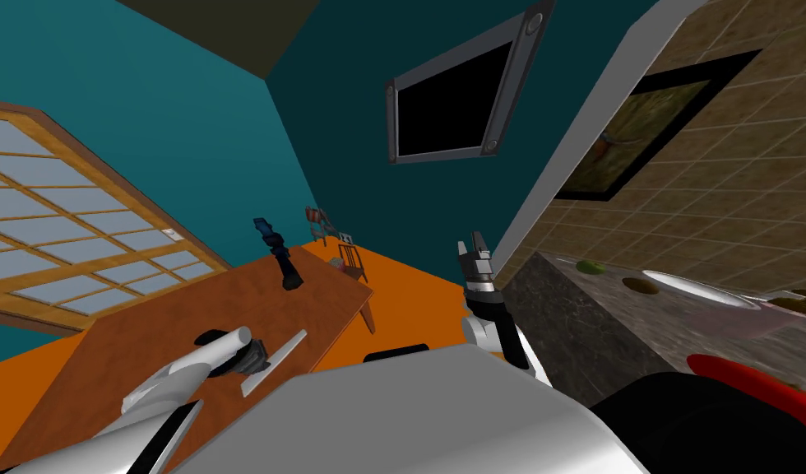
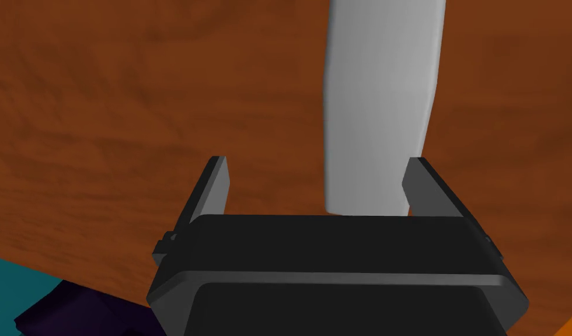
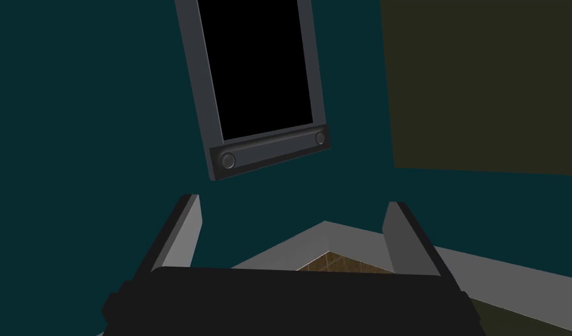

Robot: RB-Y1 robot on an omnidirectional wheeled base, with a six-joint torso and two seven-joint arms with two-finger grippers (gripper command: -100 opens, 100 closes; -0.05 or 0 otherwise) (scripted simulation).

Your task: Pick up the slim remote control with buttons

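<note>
The slim remote (image 1: 275, 360) is a long, plain light grey bar lying flat on the brown wooden table (image 1: 146, 329), near its front edge. My left gripper (image 1: 249, 360) hangs just over it, pointing down at the tabletop. In the left wrist view the remote (image 2: 378, 105) runs away from the hand between the two open fingers, its near end close to one finger (image 2: 422, 186) and well apart from the other. Nothing is held. My right gripper (image 1: 475, 244) is raised beside the wall corner, open and empty (image 3: 292, 201).
A dark blue and black object (image 1: 280, 257) lies further back on the table. Small chairs (image 1: 344, 251) stand beyond it on the orange floor. To the right is a dark stone counter (image 1: 574, 321) with a wide bowl on it. A red and black thing (image 1: 755, 383) sits low at right.
</note>
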